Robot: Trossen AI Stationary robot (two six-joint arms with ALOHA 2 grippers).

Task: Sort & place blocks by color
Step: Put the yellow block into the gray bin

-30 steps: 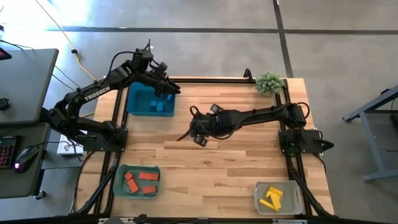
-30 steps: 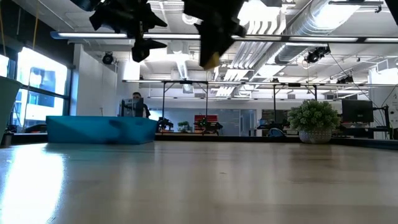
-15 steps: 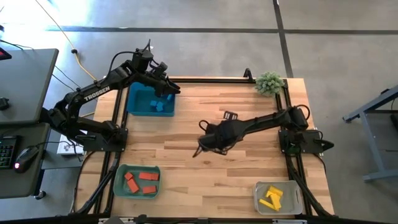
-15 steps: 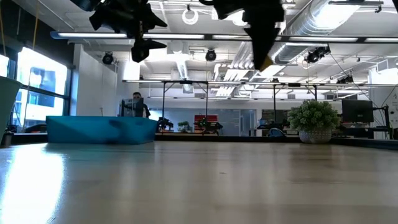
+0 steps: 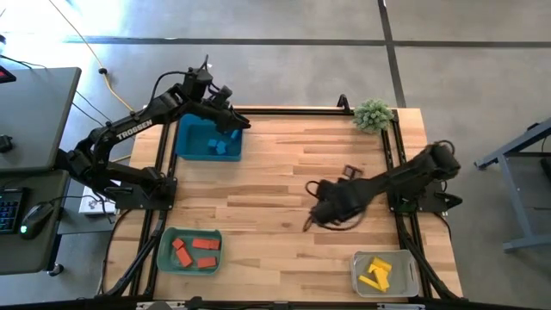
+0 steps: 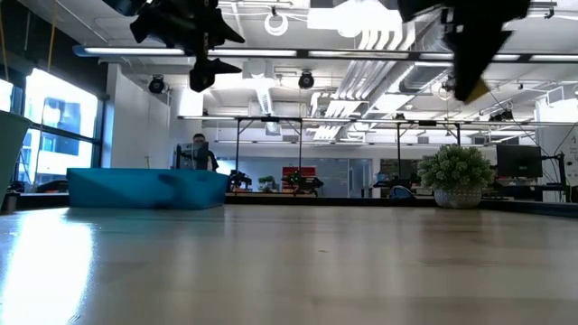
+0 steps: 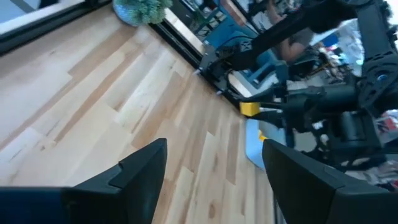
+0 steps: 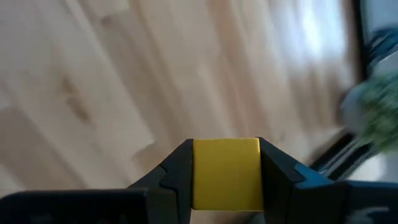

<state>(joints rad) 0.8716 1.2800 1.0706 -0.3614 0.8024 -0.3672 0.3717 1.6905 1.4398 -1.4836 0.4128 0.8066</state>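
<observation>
My right gripper (image 5: 308, 223) hangs over the middle-right of the table, shut on a small yellow block (image 8: 227, 173). That block also shows in the low view (image 6: 475, 88), high above the tabletop. My left gripper (image 5: 234, 129) stays open above the blue bin (image 5: 184, 138) at the far left, nothing between its fingers (image 7: 144, 168). Blue blocks (image 5: 224, 146) lie in the blue bin. Red-orange blocks (image 5: 200, 251) lie in the green bin (image 5: 165, 251), and yellow blocks (image 5: 375, 274) in the clear bin (image 5: 408, 274). My right gripper pinches the yellow block by two opposite sides (image 8: 200, 174) between its two fingers (image 8: 177, 171). The fingers slant steeply down toward the table. The block is lifted clear of the table.
A small green plant (image 5: 374, 114) stands at the far right corner. Black frame rails (image 5: 396, 155) run along the table's edges. Bare wood (image 5: 258, 207) lies between the bins. A desk with a keyboard and mouse (image 5: 34, 215) stands left of the table.
My right gripper has carried the yellow block from the table's middle toward the right and near edges, tipping further downward as it went. The block stays clamped and clear of the table.
</observation>
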